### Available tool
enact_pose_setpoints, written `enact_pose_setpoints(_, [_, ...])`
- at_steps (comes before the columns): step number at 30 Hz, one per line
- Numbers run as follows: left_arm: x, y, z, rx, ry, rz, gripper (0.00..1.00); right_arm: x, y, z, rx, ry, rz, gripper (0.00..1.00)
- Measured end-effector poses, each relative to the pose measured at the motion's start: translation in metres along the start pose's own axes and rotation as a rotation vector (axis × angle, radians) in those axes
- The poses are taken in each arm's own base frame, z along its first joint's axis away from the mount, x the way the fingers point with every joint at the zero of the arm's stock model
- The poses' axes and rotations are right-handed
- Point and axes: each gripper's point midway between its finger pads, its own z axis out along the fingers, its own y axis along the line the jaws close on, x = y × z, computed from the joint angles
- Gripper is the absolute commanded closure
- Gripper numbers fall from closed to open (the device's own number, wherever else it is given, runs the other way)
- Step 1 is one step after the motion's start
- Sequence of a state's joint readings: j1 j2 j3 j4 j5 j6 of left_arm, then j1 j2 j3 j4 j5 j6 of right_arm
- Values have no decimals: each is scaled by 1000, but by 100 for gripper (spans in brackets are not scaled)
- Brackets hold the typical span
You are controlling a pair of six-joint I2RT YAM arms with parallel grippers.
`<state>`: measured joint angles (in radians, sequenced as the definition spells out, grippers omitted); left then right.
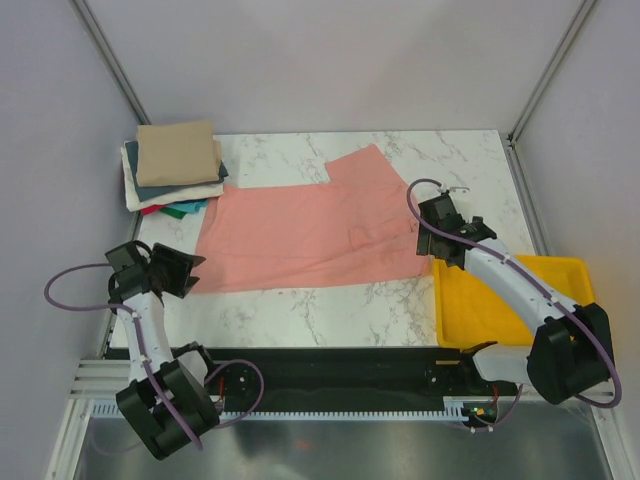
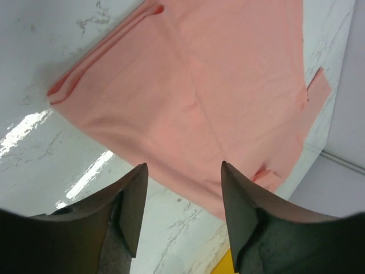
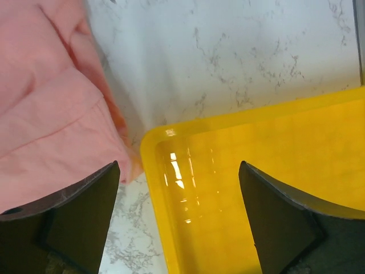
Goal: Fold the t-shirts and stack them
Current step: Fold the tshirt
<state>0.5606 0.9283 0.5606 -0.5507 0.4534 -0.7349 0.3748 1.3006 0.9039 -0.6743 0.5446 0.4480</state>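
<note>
The folded pile (image 1: 175, 172) sits on the desk (image 1: 300, 312) just past the far left corner of the pink shirt (image 1: 300, 235). A tan shirt (image 1: 177, 150) is on top of the pile. The left jaws are spread apart and hold nothing. They hang just off the pink shirt's near left corner. The pink shirt lies spread out and is not yet folded small. The right jaws are spread apart too, with nothing in them, over the pink shirt's near right corner. The yellow tray (image 1: 480, 312) sits right next to that corner. I think the right jaws could bump the tray's rim going down, because it is so close. They might also pinch just one layer, so the fold comes out crooked. A big swing of cloth could knock the pile.
</note>
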Motion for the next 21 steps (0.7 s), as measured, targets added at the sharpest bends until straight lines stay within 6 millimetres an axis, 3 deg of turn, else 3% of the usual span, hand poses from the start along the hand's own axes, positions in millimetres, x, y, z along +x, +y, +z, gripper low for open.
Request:
enact_pose_setpoints(5, [-14, -26, -17, 63, -45, 87, 34, -35, 15, -23, -113, -85, 72, 7])
enact_pose_setpoints(8, [-18, -44, -24, 99, -62, 173, 34, -50, 37, -29, -221, -95, 89, 6])
enact_pose_setpoints(11, [-9, -59, -25, 116, -37, 291, 34, -72, 75, -27, -343, -71, 73, 6])
enact_pose_setpoints(17, [8, -84, -21, 74, 6, 541, 34, -151, 161, 3, -498, -100, 23, 6])
enact_pose_setpoints(21, [16, -81, -17, 46, 21, 608, 34, -212, 214, 40, -552, -174, 21, 7])
